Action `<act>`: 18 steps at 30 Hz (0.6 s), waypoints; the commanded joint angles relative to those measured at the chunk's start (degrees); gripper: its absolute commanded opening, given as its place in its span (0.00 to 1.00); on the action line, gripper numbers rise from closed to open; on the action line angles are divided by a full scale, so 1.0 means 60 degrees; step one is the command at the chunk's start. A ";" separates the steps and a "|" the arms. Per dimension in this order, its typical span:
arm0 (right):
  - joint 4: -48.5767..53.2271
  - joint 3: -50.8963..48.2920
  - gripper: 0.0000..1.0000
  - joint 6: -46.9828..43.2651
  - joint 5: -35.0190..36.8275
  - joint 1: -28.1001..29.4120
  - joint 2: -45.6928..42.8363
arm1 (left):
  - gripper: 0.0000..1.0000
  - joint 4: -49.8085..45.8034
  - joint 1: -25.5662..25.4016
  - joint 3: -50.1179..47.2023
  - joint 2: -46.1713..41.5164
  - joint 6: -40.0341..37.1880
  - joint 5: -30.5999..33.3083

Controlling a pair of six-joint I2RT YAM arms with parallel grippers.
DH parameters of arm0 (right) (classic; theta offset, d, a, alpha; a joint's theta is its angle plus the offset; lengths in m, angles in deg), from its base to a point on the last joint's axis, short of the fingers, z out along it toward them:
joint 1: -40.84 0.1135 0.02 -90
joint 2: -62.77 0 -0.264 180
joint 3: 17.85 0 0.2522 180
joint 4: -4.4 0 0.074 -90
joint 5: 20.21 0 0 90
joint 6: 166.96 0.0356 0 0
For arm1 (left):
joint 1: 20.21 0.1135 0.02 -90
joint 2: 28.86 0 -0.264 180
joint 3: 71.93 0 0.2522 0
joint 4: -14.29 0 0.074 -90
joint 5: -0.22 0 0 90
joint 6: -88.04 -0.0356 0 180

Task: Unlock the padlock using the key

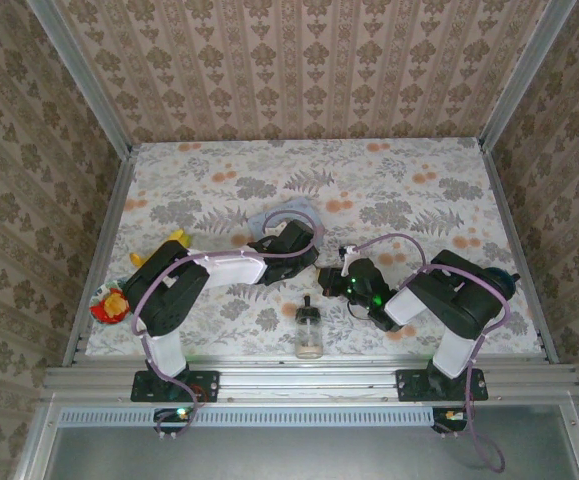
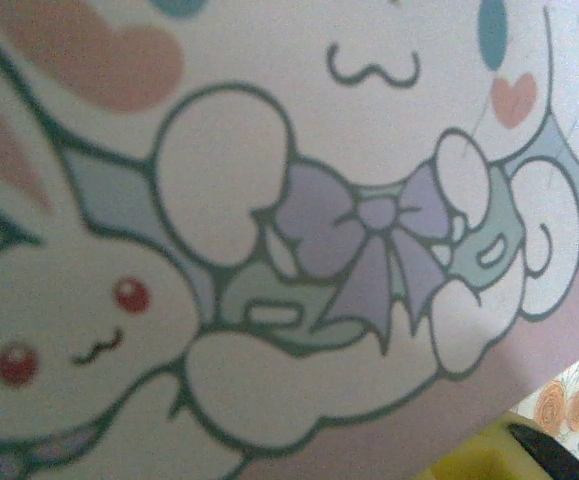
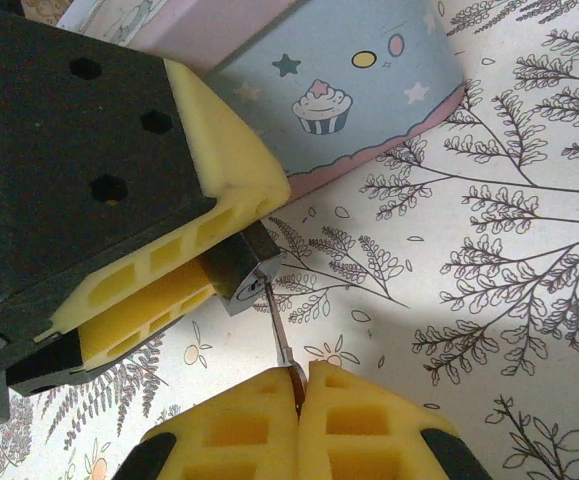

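Looking at the right wrist view, the padlock (image 3: 241,274) is pinched by its dark body between the yellow foam pads of the left gripper (image 3: 219,255), low over the table (image 3: 509,260) and right beside the pale blue tin (image 3: 369,60). The right gripper (image 3: 299,395) is clamped shut on the key (image 3: 279,338), whose thin blade reaches the lock's face; can't tell how deep it sits. I'd guess the lock is hard, light and a bit slick, so it could twist in the foam once the key turns. Squeezing the flat sides seems the right hold, leaving the shackle free, though I can't see the shackle here. The key looks stiff, but turn gently. The tin crowds the left side. There's open floral table to the right, and the glass bottle (image 1: 309,330) stands apart near the front edge.
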 commanded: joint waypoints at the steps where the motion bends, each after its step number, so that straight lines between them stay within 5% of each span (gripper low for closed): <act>1: -0.0427 0.0295 0.00 0.0001 0.0117 0.0069 0.0151 | 0.17 0.0407 -0.0073 0.0239 -0.0280 0.0196 -0.0133; 18: -0.0180 0.0235 0.00 -0.0030 0.0676 0.0072 -0.0534 | 0.17 -0.0555 -0.0035 0.0345 -0.0626 0.0653 -0.1106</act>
